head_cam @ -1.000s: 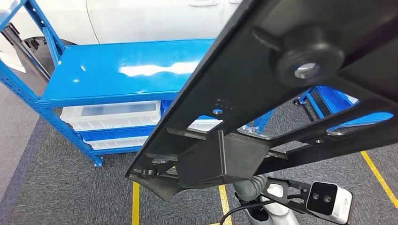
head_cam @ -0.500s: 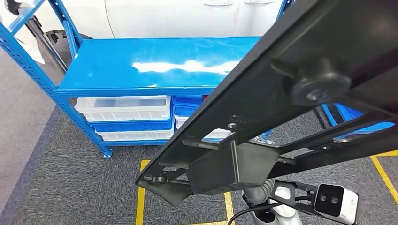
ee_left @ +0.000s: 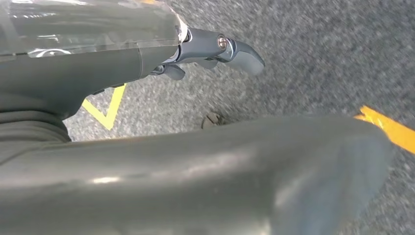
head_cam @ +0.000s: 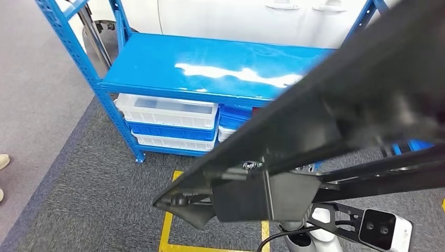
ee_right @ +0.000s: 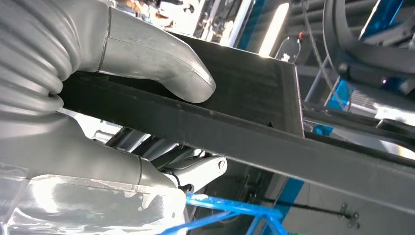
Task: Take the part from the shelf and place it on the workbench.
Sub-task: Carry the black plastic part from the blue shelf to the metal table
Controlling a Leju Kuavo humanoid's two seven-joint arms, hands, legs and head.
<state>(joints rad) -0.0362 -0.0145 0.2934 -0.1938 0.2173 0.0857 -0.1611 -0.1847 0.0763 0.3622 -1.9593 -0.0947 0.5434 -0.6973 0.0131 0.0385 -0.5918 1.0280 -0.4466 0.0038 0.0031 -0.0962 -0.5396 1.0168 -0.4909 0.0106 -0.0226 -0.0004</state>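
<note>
Your robot carries the large black moulded plastic frame part (head_cam: 336,136) clear of the blue steel shelf rack (head_cam: 210,71), the part slanting across the head view from 7 o'clock up to 2 o'clock. In the right wrist view the right hand (ee_right: 122,88) grips one of its flat bars, thick grey thumb on top and the remaining fingers tucked under. The left hand (ee_left: 215,49) hangs over the grey carpet floor (ee_left: 303,58) with its fingers loosely apart and nothing in it.

You have a long piece held by one hand near one end, so the likeliest trouble, by my reading, is the bar twisting or sliding in that grip as the far end swings. That far end runs out of frame at 2 o'clock, near the rack's right upright (head_cam: 362,21), and a turn could clip it; how close the two lie cannot be told. The part also hides much of your forward sight.

The rack's top deck edge and left post (head_cam: 78,58) lie at 11 o'clock, with white and blue plastic bins (head_cam: 168,113) beneath. Open carpet spreads at 8 and 9 o'clock, yellow floor tape (head_cam: 168,231) at 6. The bench is not in sight.
</note>
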